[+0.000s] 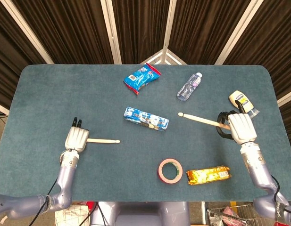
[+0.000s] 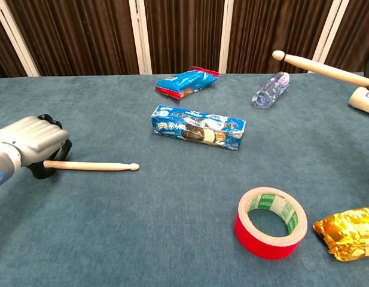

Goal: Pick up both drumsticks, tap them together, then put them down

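Left hand (image 1: 77, 138), at lower left, has its fingers wrapped around a drumstick (image 1: 104, 140) pointing right. Right hand (image 1: 240, 128), at right, grips the second stick (image 1: 201, 120), its tip aimed upper left.

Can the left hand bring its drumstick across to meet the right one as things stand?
Probably yes: the left hand grips its drumstick, and only the low cookie box lies between it and the right drumstick.

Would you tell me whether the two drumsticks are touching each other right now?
No, the left drumstick and the right drumstick are far apart, the cookie box between them.
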`<state>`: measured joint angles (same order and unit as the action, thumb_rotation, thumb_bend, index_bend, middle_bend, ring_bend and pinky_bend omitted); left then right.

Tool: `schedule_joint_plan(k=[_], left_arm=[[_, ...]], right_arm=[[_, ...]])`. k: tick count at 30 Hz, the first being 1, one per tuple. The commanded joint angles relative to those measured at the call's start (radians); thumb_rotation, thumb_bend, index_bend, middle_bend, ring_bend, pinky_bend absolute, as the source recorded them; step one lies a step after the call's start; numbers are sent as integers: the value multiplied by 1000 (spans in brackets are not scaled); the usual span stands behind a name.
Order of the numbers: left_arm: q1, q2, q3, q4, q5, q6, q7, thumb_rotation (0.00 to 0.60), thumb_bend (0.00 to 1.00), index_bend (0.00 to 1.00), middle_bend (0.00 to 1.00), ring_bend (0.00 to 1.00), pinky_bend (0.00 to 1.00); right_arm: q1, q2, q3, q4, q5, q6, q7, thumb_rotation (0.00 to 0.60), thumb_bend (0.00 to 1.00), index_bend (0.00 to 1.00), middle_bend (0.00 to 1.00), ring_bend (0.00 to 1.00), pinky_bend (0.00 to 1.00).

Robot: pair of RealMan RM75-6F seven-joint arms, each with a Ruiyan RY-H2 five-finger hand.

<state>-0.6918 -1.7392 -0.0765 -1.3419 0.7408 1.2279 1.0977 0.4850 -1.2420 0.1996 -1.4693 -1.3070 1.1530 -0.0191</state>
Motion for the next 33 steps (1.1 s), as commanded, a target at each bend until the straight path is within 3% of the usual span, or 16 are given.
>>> schedule_joint_plan(k=[1, 33], left_arm=[[1, -1, -1, 0, 4, 2, -1, 600, 446, 533, 492, 106, 0], [14, -10, -8, -4, 29, 29, 35, 600, 446, 542, 487, 106, 0]], right_arm=[[0, 2, 0, -2, 1, -2, -1, 600, 430, 668, 575, 460, 36], [-5, 2, -1, -5, 11, 0, -20, 600, 430, 672, 575, 460, 36]])
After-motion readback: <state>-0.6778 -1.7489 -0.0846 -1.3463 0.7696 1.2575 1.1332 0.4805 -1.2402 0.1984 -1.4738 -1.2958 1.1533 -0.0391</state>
